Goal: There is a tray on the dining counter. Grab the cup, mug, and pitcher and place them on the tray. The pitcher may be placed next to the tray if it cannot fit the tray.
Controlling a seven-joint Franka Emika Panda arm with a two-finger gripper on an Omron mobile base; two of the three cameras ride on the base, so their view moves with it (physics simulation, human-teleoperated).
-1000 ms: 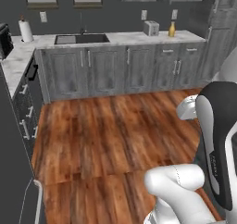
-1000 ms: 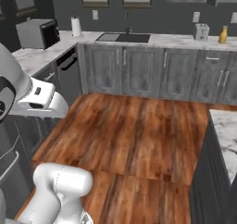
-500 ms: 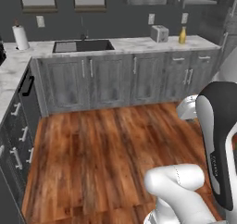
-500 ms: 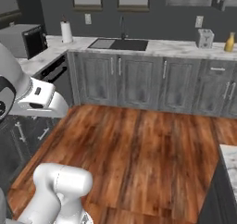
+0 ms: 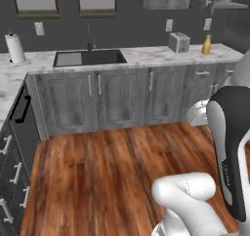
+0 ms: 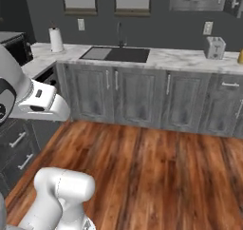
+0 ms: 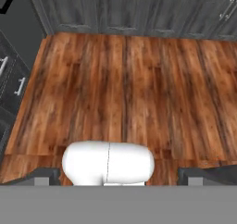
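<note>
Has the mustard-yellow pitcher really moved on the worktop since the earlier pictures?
No. The mustard-yellow bottle-shaped pitcher still stands just right of the grey toaster on the marble worktop. The whole picture shifted, so the camera moved, not the pitcher.

Glossy white arm (image 5: 188,196) w/ rounded links — black joint band.

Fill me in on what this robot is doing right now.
Nothing is being handled. The gripper is open and empty, pointing down at the wooden floor. The robot faces a run of grey cabinets under a marble worktop with a sink, a paper towel roll and a toaster. The mustard-yellow pitcher stands on that worktop beside the toaster, not yet picked up.
</note>
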